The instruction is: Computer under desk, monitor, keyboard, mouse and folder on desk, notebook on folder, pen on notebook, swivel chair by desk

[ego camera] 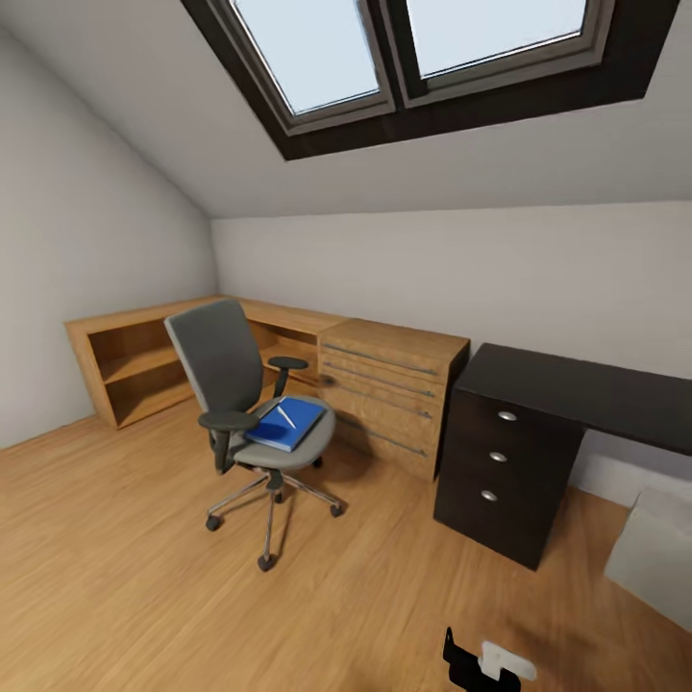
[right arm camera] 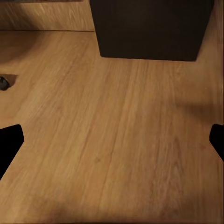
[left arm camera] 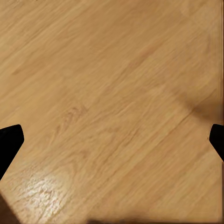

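**Chair and folder out on the floor, desk at the right**

In the head view the swivel chair stands on the wooden floor at about 9 o'clock from the picture's middle, well apart from the desk. Its grey back is turned toward 10 o'clock and its five-star base rests on castors. The blue folder lies flat on the seat, between the armrests, and the thin pale pen lies on top of it. Whether a notebook lies between them cannot be told.

The desk sits at 3 o'clock, its black top running off the right edge, with a block of three black drawers with round silver knobs below its near end. Just beside it, at its 9 o'clock side, stands a light-wood drawer chest, and a low wooden shelf unit runs on along the wall into the corner. A light-grey box, likely the computer, shows at 4 o'clock on the floor, cut by the picture's edge. A skylight sits in the sloped ceiling at 12 o'clock.

The left claw hangs over bare floor with its two dark fingertips spread wide and nothing between them. The right claw is likewise spread and empty, over the floor near the base of the dark drawer block.
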Tool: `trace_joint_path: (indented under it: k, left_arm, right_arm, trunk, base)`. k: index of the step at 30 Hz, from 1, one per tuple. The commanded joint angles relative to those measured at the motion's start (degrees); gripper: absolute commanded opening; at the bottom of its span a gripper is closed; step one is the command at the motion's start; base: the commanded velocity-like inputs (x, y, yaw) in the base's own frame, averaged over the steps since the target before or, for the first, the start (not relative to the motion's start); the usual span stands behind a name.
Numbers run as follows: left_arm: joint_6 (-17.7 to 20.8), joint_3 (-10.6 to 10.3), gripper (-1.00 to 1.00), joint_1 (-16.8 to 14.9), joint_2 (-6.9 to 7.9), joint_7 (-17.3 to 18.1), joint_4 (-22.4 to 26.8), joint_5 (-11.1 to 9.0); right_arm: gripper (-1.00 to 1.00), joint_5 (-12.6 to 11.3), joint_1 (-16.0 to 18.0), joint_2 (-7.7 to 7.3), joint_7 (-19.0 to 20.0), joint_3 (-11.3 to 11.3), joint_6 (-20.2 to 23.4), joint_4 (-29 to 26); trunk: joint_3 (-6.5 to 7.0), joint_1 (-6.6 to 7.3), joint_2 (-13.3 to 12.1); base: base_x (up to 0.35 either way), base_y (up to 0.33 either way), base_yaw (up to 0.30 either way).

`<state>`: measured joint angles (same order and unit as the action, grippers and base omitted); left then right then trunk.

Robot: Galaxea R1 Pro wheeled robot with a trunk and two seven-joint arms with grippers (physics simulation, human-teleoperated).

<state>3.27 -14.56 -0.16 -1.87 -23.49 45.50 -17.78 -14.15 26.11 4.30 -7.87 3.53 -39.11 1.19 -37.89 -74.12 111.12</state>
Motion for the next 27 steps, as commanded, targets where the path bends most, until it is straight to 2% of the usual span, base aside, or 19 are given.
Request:
trace_joint_path:
  k: [1,9,27]
  left_arm:
    - [0.24,-0.21,1.0,-0.02,0.04,-0.43,0.12,-0.32]
    - [0.24,-0.21,1.0,-0.02,0.03,-0.45,0.12,-0.32]
    - [0.24,-0.13,1.0,-0.02,0.05,-0.44,0.04,-0.32]
  right_arm:
    - [1.0,0.18,0.08,0.01,-0.04,0.34,-0.17,0.13]
    - [1.0,0.18,0.08,0.08,-0.04,0.28,0.01,0.13]
    - [1.0,0.18,0.08,0.18,-0.04,0.25,0.08,0.13]
  trunk:
    - [-0.04,0.02,0.03]
    - [-0.01,0.02,0.03]
    - [-0.49,0.02,0.03]
  base:
    - [-0.059,0.01,-0.254]
    - [-0.176,0.003,-0.262]
    - [-0.319,0.0,-0.256]
